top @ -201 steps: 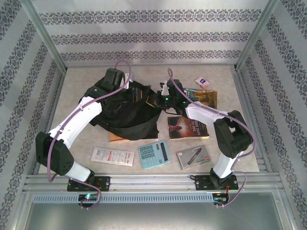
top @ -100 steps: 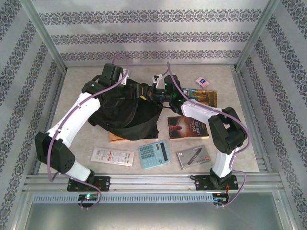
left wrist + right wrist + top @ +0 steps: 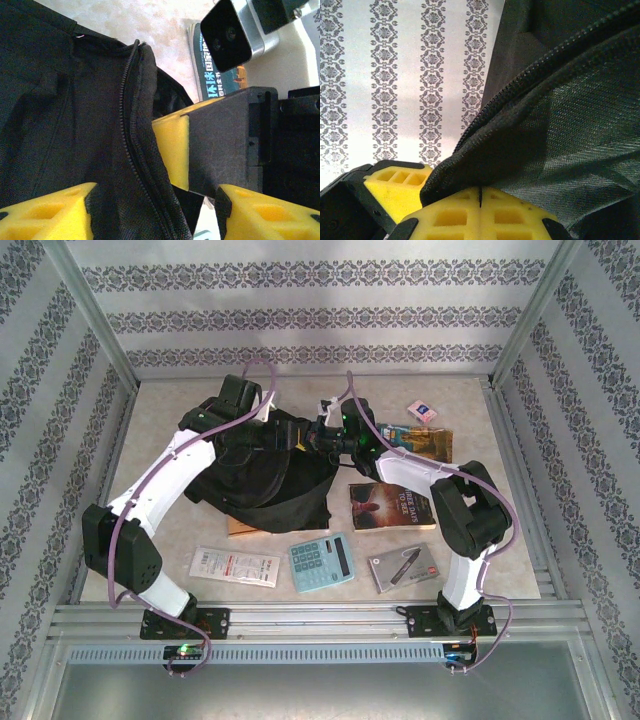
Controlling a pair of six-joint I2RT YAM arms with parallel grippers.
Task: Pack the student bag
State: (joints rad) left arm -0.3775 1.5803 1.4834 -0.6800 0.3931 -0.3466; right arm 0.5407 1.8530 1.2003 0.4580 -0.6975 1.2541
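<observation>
The student bag [image 3: 262,478], a floppy black backpack, lies mid-table between the two arms. My right gripper [image 3: 320,437] is shut on the bag's zipper rim [image 3: 485,150] and holds that edge raised at the bag's far right side; its yellow pads [image 3: 450,217] meet under the fabric. My left gripper [image 3: 286,435] faces it from the left, open. The zippered fabric edge [image 3: 135,150] hangs between its two yellow fingers [image 3: 45,210], closer to the right one, with a gap on the right. In the left wrist view the right gripper's yellow finger [image 3: 172,150] stands just behind the rim.
A brown book [image 3: 392,507] lies right of the bag and a colourful book [image 3: 425,443] behind it. A small card [image 3: 422,411] lies at the back right. A white packet [image 3: 235,565], teal calculator [image 3: 321,562] and grey pen box [image 3: 403,567] line the front. An orange edge [image 3: 243,528] shows under the bag.
The right gripper pulled the bag's rim up and toward the back left. The left gripper's jaws spread wider.
</observation>
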